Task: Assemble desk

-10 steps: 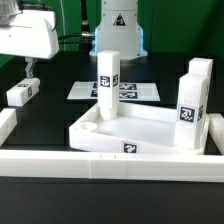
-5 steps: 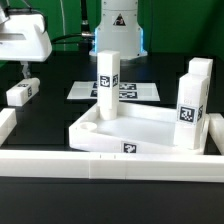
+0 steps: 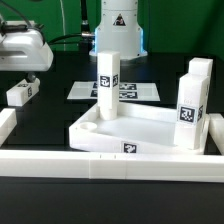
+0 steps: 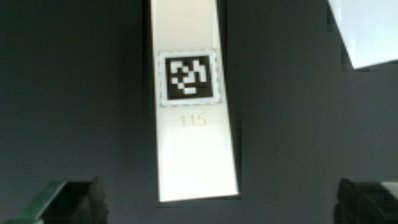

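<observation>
From my remote seat I see the white plastic square tray-like tabletop (image 3: 140, 130) lying rim-up on the black table (image 3: 55, 125), pressed against the long white border rail (image 3: 110, 162) that runs along the near edge; one white block leg (image 3: 108, 83) stands upright in the round corner socket at about ten o'clock of the tray, its black-and-white tag facing the camera; a second upright white leg (image 3: 192, 103) stands at about three o'clock of the tray, at its rim, though I cannot tell whether it is seated in a socket; beyond the tray, at twelve o'clock, the flat marker board (image 3: 80, 91) lies on the table, partly hidden behind the first leg; a third white tagged leg (image 3: 21, 93) lies on its side well apart from the tray, at about nine o'clock; the two-finger gripper (image 3: 30, 74) hangs just above that lying leg, under the arm's white wrist housing (image 3: 25, 46); in the wrist view the lying leg (image 4: 192, 100) fills the middle as a long white bar with its square tag, and the two dark fingertips (image 4: 66, 203) stand spread wide, one on each side of the bar, touching nothing; so I read the tool as parted and empty.
</observation>
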Robot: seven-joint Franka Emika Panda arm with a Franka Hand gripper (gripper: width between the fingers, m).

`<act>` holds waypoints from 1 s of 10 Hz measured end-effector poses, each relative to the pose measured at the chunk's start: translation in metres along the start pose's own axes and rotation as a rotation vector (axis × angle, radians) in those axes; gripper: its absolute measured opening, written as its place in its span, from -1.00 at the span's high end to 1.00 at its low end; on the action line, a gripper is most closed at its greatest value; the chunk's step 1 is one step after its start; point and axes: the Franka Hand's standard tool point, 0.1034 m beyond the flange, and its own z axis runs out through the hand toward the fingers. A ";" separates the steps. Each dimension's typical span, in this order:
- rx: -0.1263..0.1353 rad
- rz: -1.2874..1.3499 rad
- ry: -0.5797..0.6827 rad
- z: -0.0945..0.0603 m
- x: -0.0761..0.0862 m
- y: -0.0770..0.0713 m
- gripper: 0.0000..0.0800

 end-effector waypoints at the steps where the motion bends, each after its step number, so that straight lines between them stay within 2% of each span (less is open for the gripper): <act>1: -0.003 0.006 -0.068 0.003 -0.001 0.000 -0.62; 6: 0.008 0.054 -0.369 0.016 -0.008 0.002 -0.62; 8: -0.007 0.061 -0.416 0.022 -0.005 0.010 -0.62; 10: -0.016 0.057 -0.399 0.024 0.000 0.011 -0.62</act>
